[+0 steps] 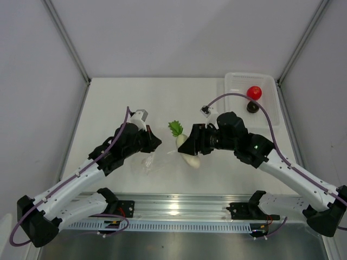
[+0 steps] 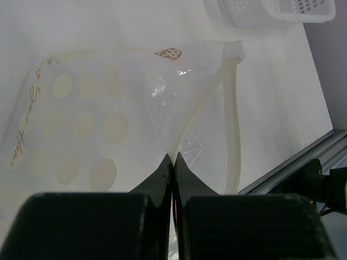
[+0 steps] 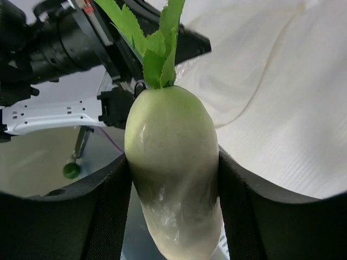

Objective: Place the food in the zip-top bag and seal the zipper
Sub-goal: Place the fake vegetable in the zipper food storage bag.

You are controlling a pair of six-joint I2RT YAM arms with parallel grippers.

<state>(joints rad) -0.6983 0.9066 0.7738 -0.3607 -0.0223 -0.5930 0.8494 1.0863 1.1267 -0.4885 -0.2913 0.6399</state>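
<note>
My right gripper (image 1: 187,147) is shut on the white radish (image 1: 187,151), whose green leaves (image 1: 175,128) point to the far side; the wrist view shows the radish (image 3: 173,168) squeezed between both black fingers. My left gripper (image 1: 155,144) is shut on an edge of the clear zip-top bag (image 1: 147,161), just left of the radish. In the left wrist view the bag (image 2: 108,124) spreads ahead, its mouth lifted, and the zipper strip (image 2: 232,124) curves on the right. The red tomato (image 1: 254,92) and the dark ball (image 1: 252,107) lie in the white basket (image 1: 270,116).
The white basket stands at the far right of the table and shows at the top of the left wrist view (image 2: 271,12). A metal rail (image 1: 173,208) runs along the near edge between the arm bases. Grey walls close the sides.
</note>
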